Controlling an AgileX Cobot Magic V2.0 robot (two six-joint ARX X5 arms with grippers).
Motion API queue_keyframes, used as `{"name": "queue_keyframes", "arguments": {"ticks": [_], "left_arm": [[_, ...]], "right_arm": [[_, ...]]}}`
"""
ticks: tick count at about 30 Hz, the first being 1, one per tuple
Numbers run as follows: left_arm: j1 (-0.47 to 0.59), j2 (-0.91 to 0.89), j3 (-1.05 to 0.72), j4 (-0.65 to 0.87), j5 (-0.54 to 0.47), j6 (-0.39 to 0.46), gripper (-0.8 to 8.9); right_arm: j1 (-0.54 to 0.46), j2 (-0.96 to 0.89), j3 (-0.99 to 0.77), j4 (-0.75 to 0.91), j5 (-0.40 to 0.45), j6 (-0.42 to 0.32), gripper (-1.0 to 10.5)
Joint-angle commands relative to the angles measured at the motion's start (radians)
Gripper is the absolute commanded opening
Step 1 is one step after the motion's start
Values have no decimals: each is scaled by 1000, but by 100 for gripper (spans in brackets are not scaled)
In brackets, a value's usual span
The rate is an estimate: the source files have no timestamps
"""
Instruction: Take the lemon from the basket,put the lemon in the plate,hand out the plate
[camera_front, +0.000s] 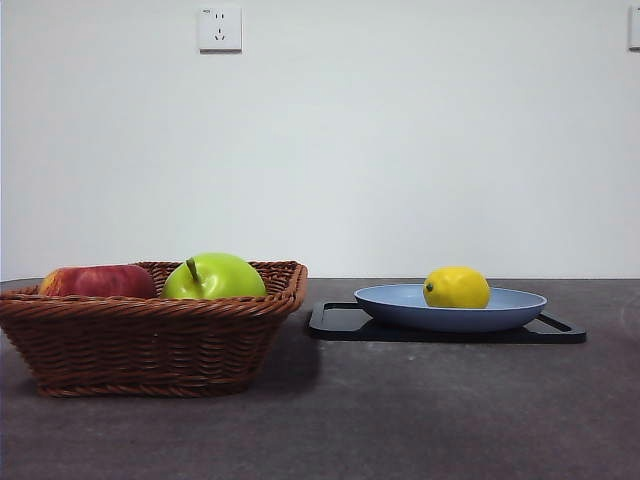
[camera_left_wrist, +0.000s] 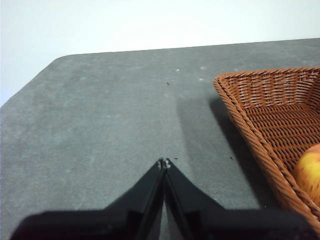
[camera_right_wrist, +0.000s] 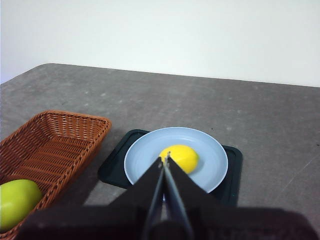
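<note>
The yellow lemon lies in the light-blue plate, which rests on a flat black tray at the right. The right wrist view looks down on the lemon in the plate; my right gripper is shut, empty, raised above the plate's near side. The brown wicker basket stands at the left. My left gripper is shut and empty over bare table beside the basket. Neither arm shows in the front view.
A green apple with a stem and a red apple lie in the basket. The dark grey table has a rounded corner near the left arm. A white wall stands behind with a socket.
</note>
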Motion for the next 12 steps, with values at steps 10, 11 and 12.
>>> {"name": "queue_keyframes", "arguments": {"ticks": [10, 11, 12], "left_arm": [[3, -3, -10, 6, 5, 4, 8], [3, -3, -10, 6, 5, 4, 8], [3, -3, -10, 6, 5, 4, 8]], "right_arm": [[6, 0, 7, 6, 8, -40, 4], [6, -4, 4, -4, 5, -63, 4], [1, -16, 4, -24, 12, -77, 4]]}}
